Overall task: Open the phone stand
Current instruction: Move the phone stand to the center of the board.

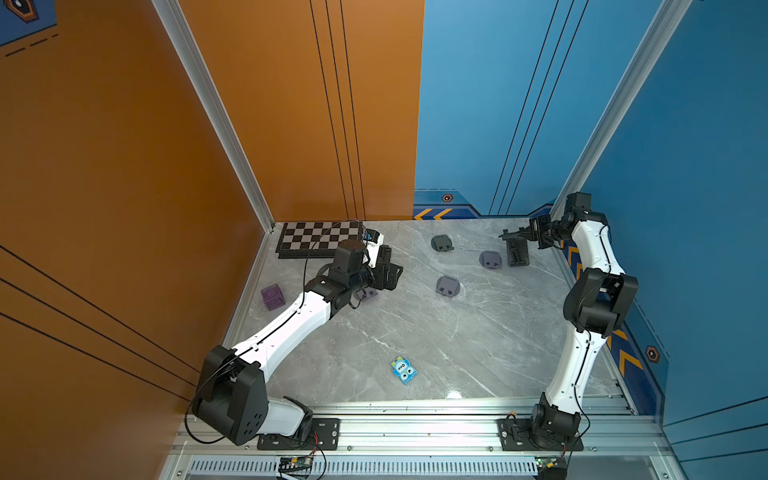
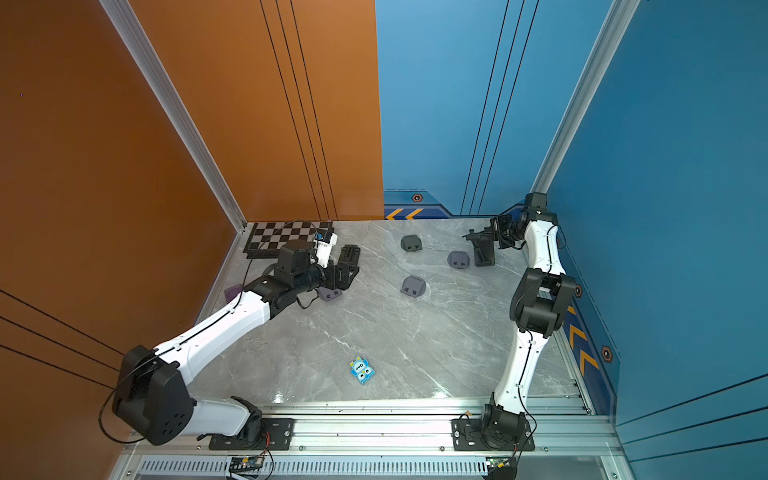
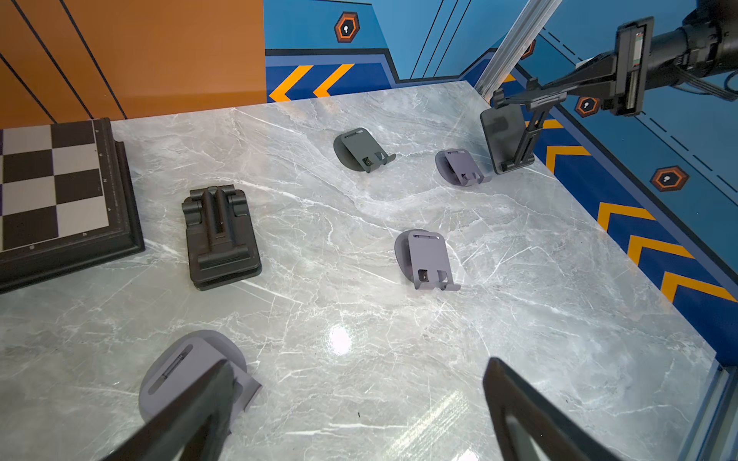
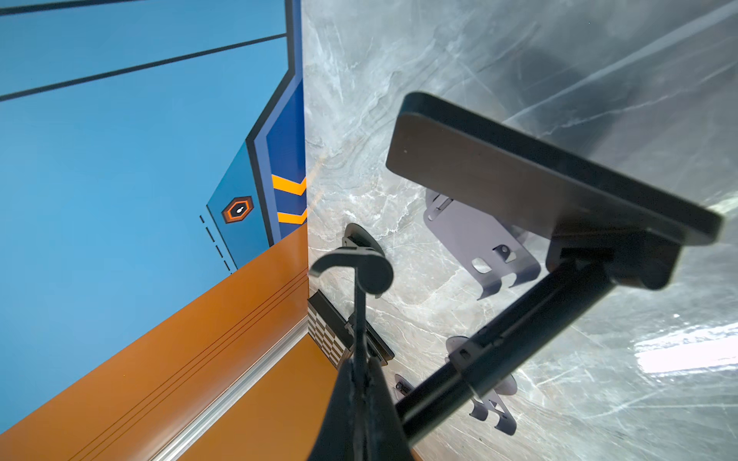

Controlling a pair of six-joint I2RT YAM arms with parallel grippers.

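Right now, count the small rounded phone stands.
4: dark grey stand rearmost; right lilac stand beside black stand; central lilac stand; left lilac stand by left claw. Others may be hidden.

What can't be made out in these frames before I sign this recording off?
Purple cube: mostly behind the left arm in a top view.
Grey stand: near edge covered by a finger of the left end effector, left wrist view.
Chessboard: cut off by the picture edge, left wrist view.
Black stand: joints too small and dark in both top views.
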